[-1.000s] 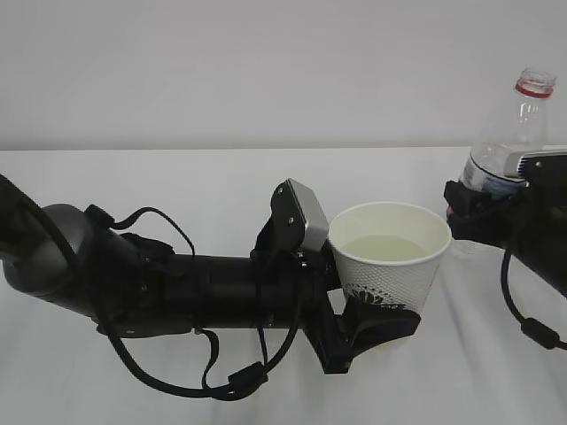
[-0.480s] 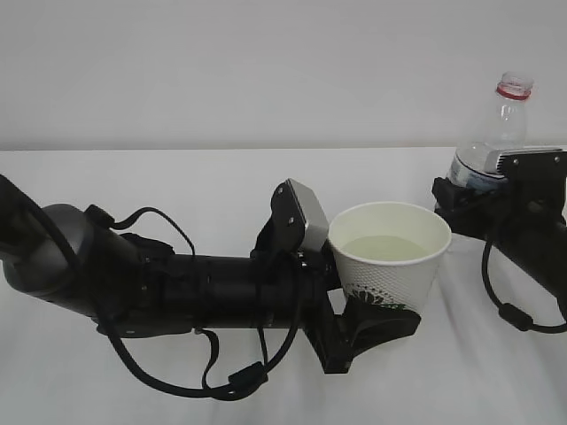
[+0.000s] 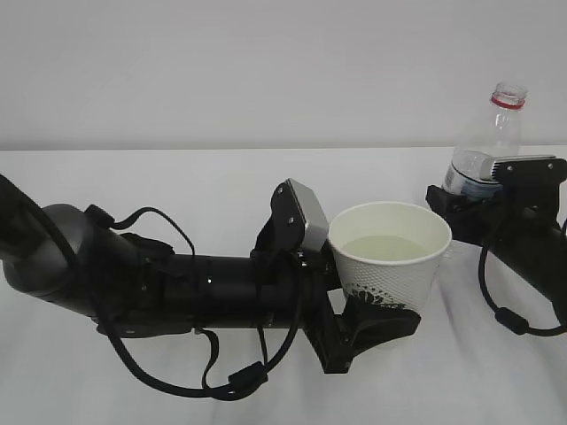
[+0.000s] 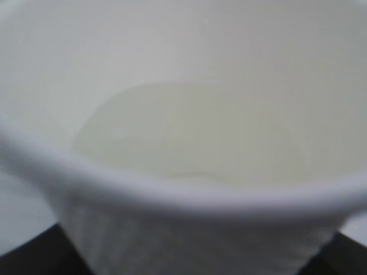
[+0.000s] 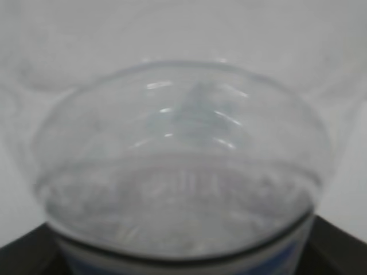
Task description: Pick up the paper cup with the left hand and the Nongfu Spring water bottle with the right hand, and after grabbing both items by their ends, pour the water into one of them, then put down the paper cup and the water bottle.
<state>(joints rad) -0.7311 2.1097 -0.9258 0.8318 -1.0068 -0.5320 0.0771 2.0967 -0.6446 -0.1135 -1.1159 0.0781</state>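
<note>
left hand [image 3: 376, 323] grasping the paper cup [image 3: 390, 257] low on its body, upright, water [image 3: 383, 247] inside. right hand [image 3: 469, 212] has the nongfu spring water bottle [image 3: 483, 150] upright between its jaws; can't tell if clamped or released.

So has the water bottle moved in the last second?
Yes. The water bottle has shifted left toward the paper cup, lower against the table's back edge.

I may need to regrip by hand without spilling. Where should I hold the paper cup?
Grip the paper cup low on its tapered wall, from the side, upright: it holds water and the rim is open.
</note>
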